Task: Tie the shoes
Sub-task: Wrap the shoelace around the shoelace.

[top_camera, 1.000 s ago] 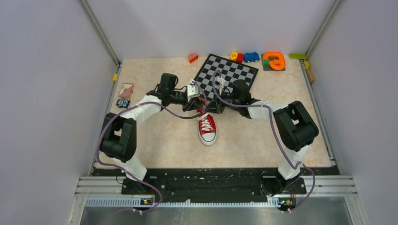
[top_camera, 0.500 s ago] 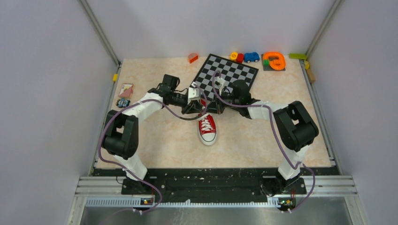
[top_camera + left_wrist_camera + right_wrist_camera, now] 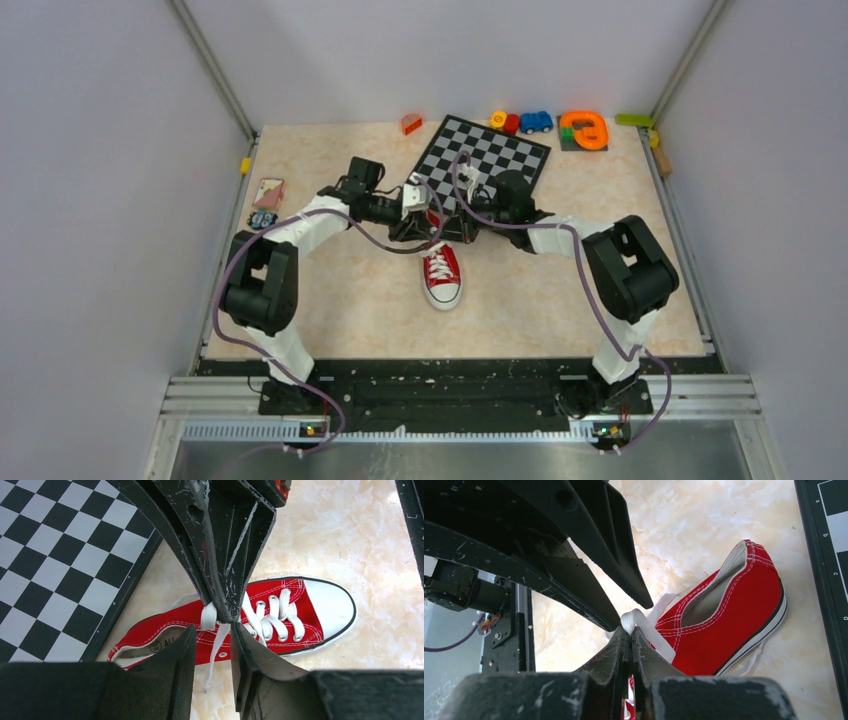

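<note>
The red sneaker (image 3: 442,277) lies on the table, toe toward the arms; its white laces are loose. In the left wrist view the shoe (image 3: 280,615) lies on its sole below both grippers. My right gripper (image 3: 630,630) is shut on a folded white lace (image 3: 636,618) and holds it up above the shoe's opening (image 3: 719,615). My left gripper (image 3: 213,632) is open, its tips facing the right gripper's tips, with a hanging lace strand (image 3: 218,647) between its fingers, not pinched. In the top view both grippers meet above the shoe's heel (image 3: 432,230).
A black and white chessboard (image 3: 490,155) lies just behind the shoe and shows in the left wrist view (image 3: 50,555). Toys line the back edge: an orange block (image 3: 411,123), a blue car (image 3: 536,121), an orange ring (image 3: 585,130). A card (image 3: 268,190) lies far left.
My left arm has shifted a little to the right, bringing its gripper closer to the right gripper. The right arm and the shoe have stayed in place.
</note>
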Controlling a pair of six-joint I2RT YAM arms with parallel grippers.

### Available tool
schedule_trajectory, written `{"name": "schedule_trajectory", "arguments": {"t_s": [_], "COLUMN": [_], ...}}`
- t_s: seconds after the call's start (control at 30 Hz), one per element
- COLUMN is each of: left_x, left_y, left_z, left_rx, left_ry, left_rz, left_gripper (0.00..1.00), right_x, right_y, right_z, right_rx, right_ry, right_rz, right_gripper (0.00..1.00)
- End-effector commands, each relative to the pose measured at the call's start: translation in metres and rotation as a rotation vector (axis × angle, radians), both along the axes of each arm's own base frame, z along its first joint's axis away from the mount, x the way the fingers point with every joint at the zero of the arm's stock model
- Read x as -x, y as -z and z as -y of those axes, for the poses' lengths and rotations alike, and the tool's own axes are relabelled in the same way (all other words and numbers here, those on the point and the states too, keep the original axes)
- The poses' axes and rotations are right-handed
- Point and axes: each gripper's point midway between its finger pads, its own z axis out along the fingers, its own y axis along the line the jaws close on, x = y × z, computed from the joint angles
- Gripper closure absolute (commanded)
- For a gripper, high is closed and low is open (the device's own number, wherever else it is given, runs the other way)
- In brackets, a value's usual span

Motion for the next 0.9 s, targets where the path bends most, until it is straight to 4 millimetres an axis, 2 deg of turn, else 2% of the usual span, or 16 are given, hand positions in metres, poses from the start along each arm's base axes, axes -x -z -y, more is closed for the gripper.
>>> {"name": "schedule_trajectory", "arguments": {"t_s": [0.0, 0.17, 0.23, 0.3, 0.4, 0.87], "left_x": [-0.008, -0.008, -0.009, -0.010, -0.010, -0.017], "left_y": [-0.013, -0.013, -0.013, -0.012, -0.011, -0.025], "left_z": [0.008, 0.011, 0.012, 0.012, 0.011, 0.005], "left_rx": [0.025, 0.027, 0.024, 0.016, 0.005, 0.002], "left_ry": [0.028, 0.040, 0.040, 0.039, 0.039, -0.035], "left_rz": [0.038, 0.044, 0.047, 0.043, 0.042, 0.125], "left_gripper": [0.65, 0.68, 0.76, 0.89, 1.00, 1.00], "right_x": [-0.001, -0.001, -0.001, -0.002, -0.002, 0.000], "right_y": [-0.042, -0.043, -0.043, -0.043, -0.043, -0.044], "right_z": [-0.010, -0.010, -0.010, -0.010, -0.010, -0.009], "right_rx": [-0.060, -0.061, -0.059, -0.058, -0.058, -0.059], "right_ry": [-0.037, -0.039, -0.038, -0.037, -0.034, -0.034], "right_rz": [0.119, 0.118, 0.118, 0.120, 0.122, 0.126], "right_gripper": [1.00, 1.00, 1.00, 1.00, 1.00, 0.97]}}
